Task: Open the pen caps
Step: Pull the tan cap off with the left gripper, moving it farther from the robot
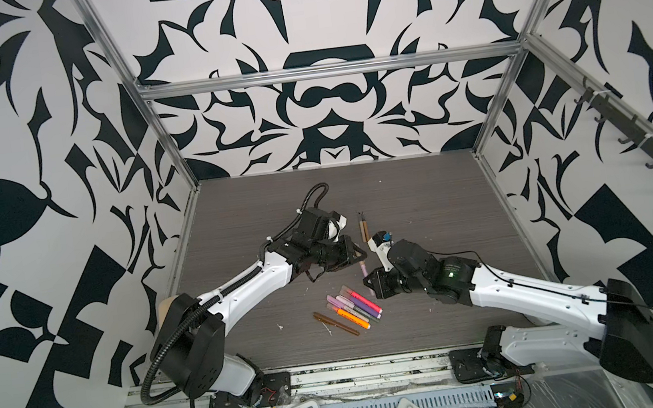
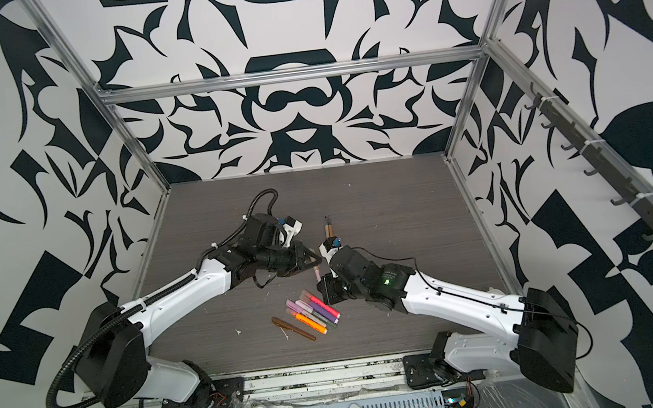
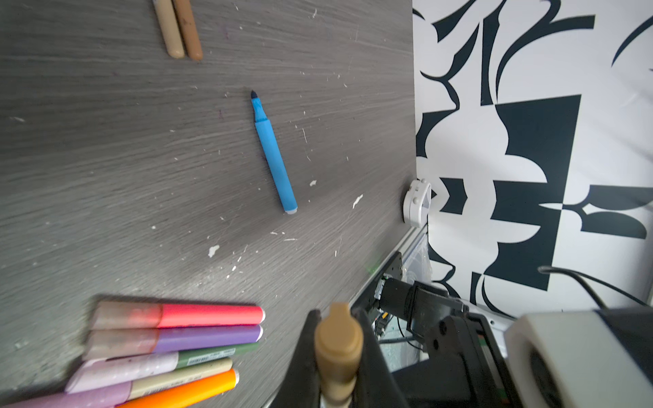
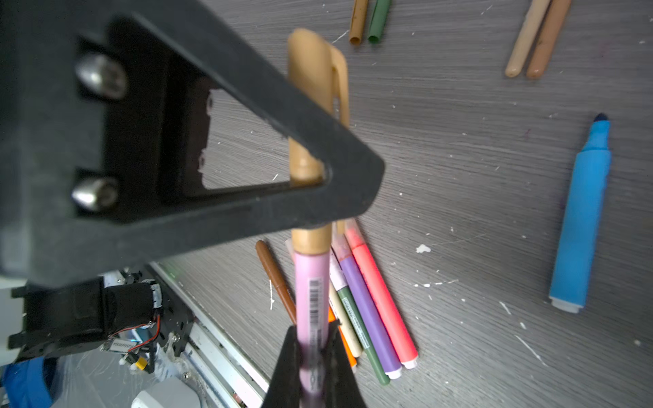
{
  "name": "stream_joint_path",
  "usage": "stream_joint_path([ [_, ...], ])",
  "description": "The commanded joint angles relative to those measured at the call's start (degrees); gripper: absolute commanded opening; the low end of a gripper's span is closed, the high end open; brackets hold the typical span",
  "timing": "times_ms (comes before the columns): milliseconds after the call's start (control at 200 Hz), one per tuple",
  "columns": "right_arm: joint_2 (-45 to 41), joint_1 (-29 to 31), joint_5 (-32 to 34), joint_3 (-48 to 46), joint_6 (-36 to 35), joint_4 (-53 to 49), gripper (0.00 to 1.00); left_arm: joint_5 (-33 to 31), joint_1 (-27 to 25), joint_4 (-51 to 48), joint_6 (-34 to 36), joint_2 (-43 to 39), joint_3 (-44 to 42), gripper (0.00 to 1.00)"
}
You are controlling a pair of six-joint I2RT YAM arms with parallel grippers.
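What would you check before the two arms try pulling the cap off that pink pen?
1. Left end effector shut on the gold cap: ok.
2. Right end effector shut on the pink pen body: ok.
3. Cap seated on the pen, not yet pulled: ok.
4. Held pen apart from the pile of pens on the table: ok.
5. Both grips tight enough not to slip: cannot tell.
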Motion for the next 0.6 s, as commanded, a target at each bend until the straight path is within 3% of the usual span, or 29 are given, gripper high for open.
stream_joint_path([
  [0,-2.92,0.37,1.18,-4.2,3.34,-2.18,0.0,-1.96,5.67,-7.3,6.67,2.24,6.44,0.0],
  [110,-6.67,2.56,2.8,-7.47,4.72,-2.77,0.0,-2.43,12.68,-17.06,14.37,7.62,17.63,0.0],
  [220,-11.49,3.89,4.41,-10.23,6.05,-3.57,0.0,-1.73,17.58,-19.11,15.44,10.29,22.62,0.0],
  [385,-16.76,3.95,6.63,-12.71,7.04,-5.41,0.0,-0.67,18.69,-18.57,14.88,9.96,22.8,0.0],
  [595,-17.51,3.96,8.63,-12.92,6.89,-6.32,0.0,-0.98,18.74,-19.61,16.29,7.58,20.3,0.0],
])
